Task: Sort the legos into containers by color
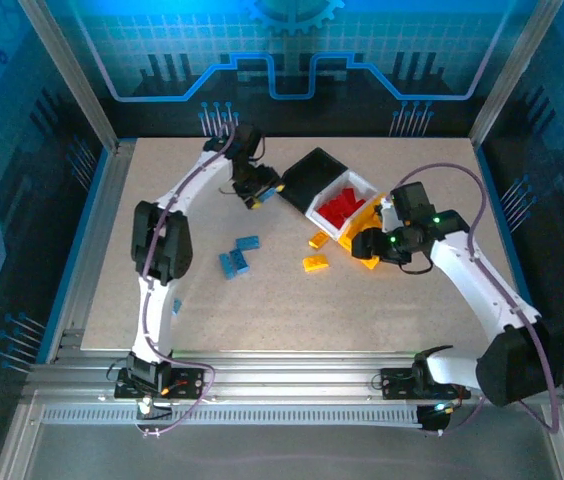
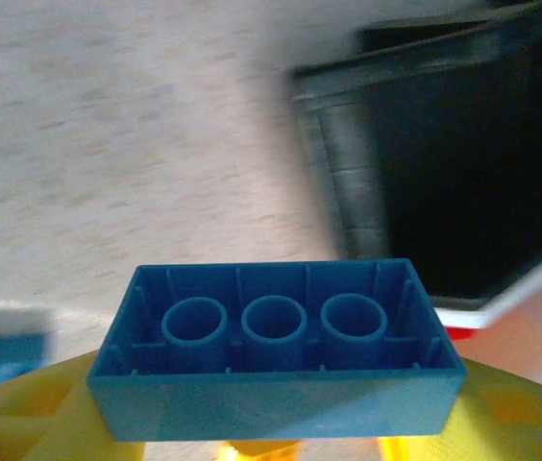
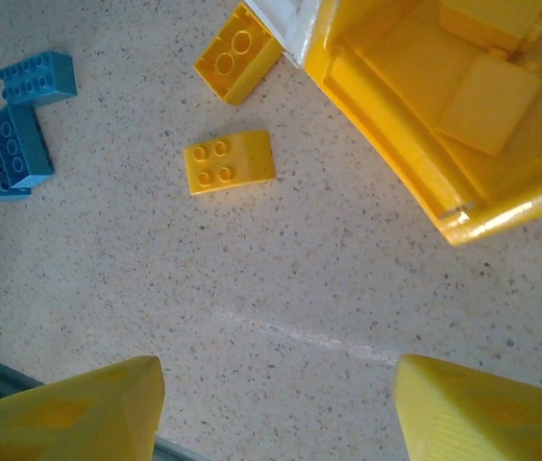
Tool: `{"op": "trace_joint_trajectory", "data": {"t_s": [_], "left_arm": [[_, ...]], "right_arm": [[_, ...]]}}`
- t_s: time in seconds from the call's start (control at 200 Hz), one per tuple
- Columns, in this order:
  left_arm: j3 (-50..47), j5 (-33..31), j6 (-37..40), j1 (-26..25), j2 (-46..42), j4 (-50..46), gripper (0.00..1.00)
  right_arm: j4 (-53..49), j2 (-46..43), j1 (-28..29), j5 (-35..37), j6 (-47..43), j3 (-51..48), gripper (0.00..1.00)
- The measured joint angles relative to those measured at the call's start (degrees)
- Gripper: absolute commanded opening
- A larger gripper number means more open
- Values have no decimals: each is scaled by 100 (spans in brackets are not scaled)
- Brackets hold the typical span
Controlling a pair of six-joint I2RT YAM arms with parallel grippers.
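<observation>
- Blue bricks (image 1: 239, 256) lie loose on the bench (image 1: 412, 320), centre-left of the top view.
- Left gripper (image 1: 256, 193) clamps one blue brick (image 2: 276, 351) just beside the black bin (image 1: 312, 175).
- Red bricks (image 1: 342, 208) sit in the white bin (image 1: 360, 181).
- Right gripper (image 3: 281, 403) hangs empty, jaws apart, beside the yellow bin (image 3: 396, 125), with two yellow bricks (image 3: 230, 161) near it.

A plain blue brick (image 2: 276, 351). A black bin (image 1: 314, 172), a white bin (image 1: 362, 183) with red bricks (image 1: 340, 210) inside, and a yellow bin (image 3: 386, 106). Yellow bricks (image 3: 228, 161) and more blue bricks (image 3: 21, 144) on a beige table (image 3: 300, 279) speckled with dark flecks.
</observation>
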Motion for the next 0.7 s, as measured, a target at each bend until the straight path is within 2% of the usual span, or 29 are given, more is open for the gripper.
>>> {"op": "trace_joint_trajectory", "data": {"t_s": [0.15, 0.25, 0.345, 0.41, 0.545, 0.7], "left_arm": [[1436, 358, -262, -186, 960, 295, 60], [1963, 542, -529, -254, 1445, 605, 59], [2092, 656, -815, -286, 1727, 872, 62], [2138, 697, -957, -293, 1882, 999, 72], [2162, 734, -1088, -299, 1991, 1054, 81], [2166, 793, -920, -302, 1954, 1078, 83]], "right_arm": [[-151, -249, -153, -17, 55, -107, 65], [-225, -365, -208, -31, 72, -107, 65], [-306, -435, -236, -44, 72, -107, 65], [-345, -466, -267, -46, 72, -107, 66], [-345, -549, -330, -72, 74, -160, 66], [-341, -562, -341, -166, 87, -299, 66]]}}
